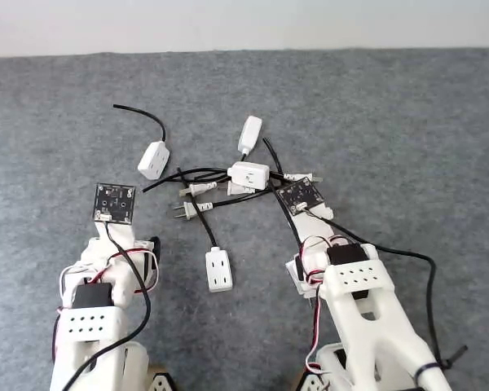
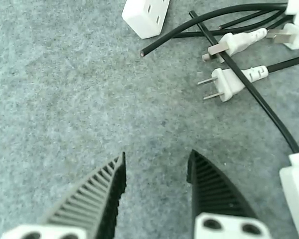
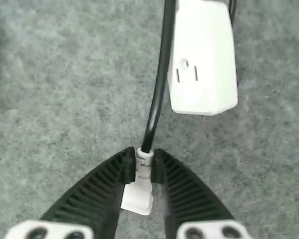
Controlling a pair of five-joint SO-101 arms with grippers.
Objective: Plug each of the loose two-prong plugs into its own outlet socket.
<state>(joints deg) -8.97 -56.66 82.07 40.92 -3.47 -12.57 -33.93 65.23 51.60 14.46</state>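
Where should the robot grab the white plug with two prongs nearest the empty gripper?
Grip the white two-prong plug by its wide moulded body, just behind the prongs, coming down from above. It lies flat on the grey carpet, and a black cable crosses its neck.

The counter is mottled grey. The loose plugs are white with silvery prongs, on black cords. The outlet sockets are white with dark slots. The left tool and right tool have black ribbed fingers. The plug in the right tool is white. The arms are white, with red and black wires.
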